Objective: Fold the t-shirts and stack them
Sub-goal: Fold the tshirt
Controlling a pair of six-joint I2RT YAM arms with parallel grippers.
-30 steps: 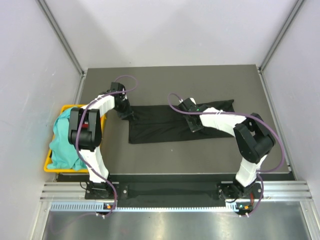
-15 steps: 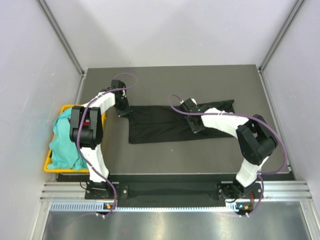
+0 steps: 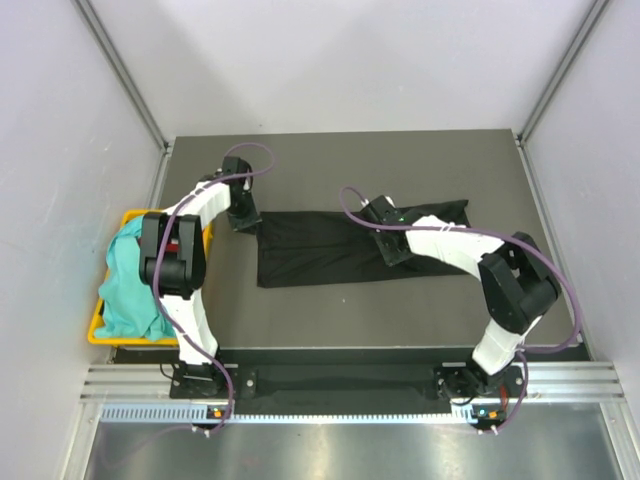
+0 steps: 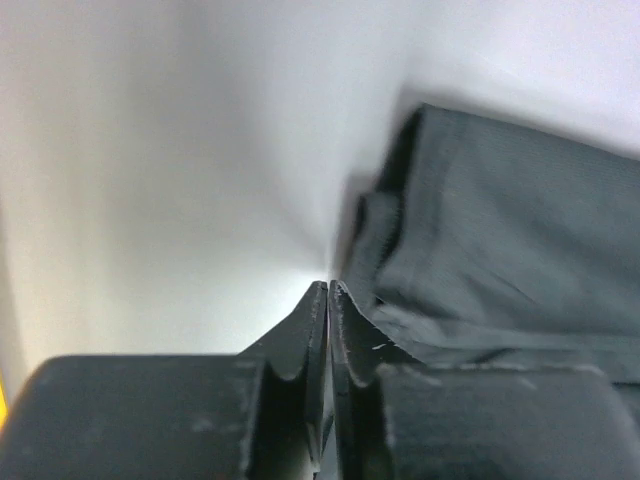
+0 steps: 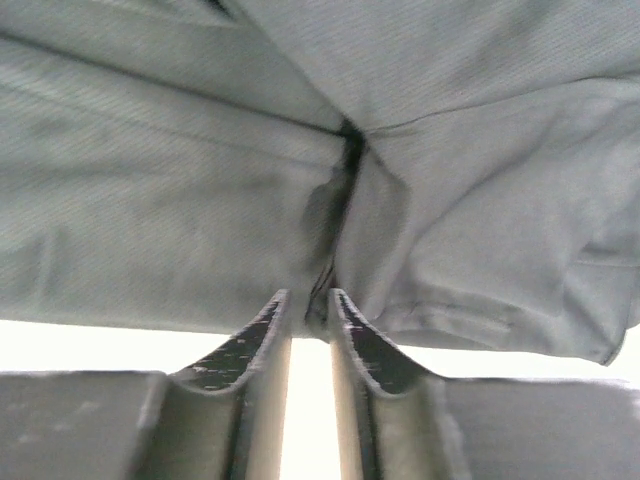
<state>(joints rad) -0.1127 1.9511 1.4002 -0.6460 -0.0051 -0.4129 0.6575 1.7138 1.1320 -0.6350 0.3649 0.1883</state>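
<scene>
Position: the black t-shirt (image 3: 320,255) lies stretched across the bench (image 3: 400,310). I read the left fingers (image 4: 300,340) as pressed together at its left edge; whether they pinch cloth, I cannot tell. The right fingers (image 5: 250,350) stand slightly parted, a cloth fold bunched against their tips.

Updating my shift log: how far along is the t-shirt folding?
Done: the black t-shirt lies folded into a long band on the table; no stack yet. In hand: left gripper shut at its left end, right gripper slightly open over its middle. Left: folding it shorter, then the teal t-shirt in the yellow basket.
</scene>
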